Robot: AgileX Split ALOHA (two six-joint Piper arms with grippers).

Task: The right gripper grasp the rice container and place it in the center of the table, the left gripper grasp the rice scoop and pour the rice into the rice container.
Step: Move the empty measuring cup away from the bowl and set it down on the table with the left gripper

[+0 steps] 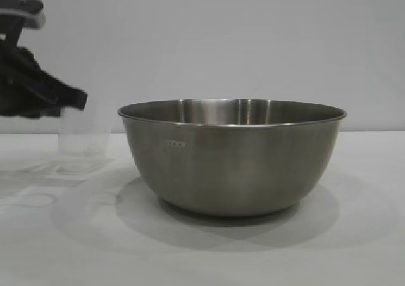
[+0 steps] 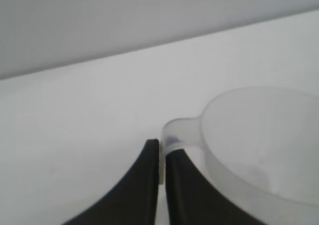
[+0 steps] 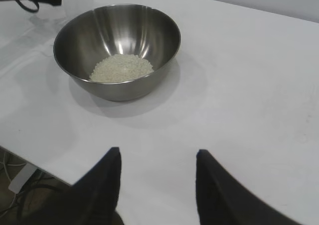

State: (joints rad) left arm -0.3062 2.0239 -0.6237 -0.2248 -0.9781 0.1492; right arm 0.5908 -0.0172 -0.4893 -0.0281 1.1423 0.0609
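White matte table (image 1: 367, 235), one, filling the lower part of every view. Brushed steel rice container (image 1: 233, 156), one, upright near the middle of the table, faint lettering on its side, soft shadow spread around its foot. Inside it, one low heap of rice (image 3: 121, 68) lying on the bottom, seen from the right wrist view. Two black claws. Left gripper (image 2: 160, 150) at the exterior view's left edge, just above the table, fingers pinched tight on the small side handle of the rice scoop (image 2: 264, 140). One scoop only, translucent, upright, beside the bowl's left flank and apart from it; no grains visible in it, and whether its base touches the table cannot be told. Right gripper (image 3: 157, 158) well back from the bowl near the table's edge, fingers spread with nothing between them, pointing toward the bowl. Beyond that edge, a few cables (image 3: 12, 182) on the floor. Nothing standing between the right claw and the bowl.
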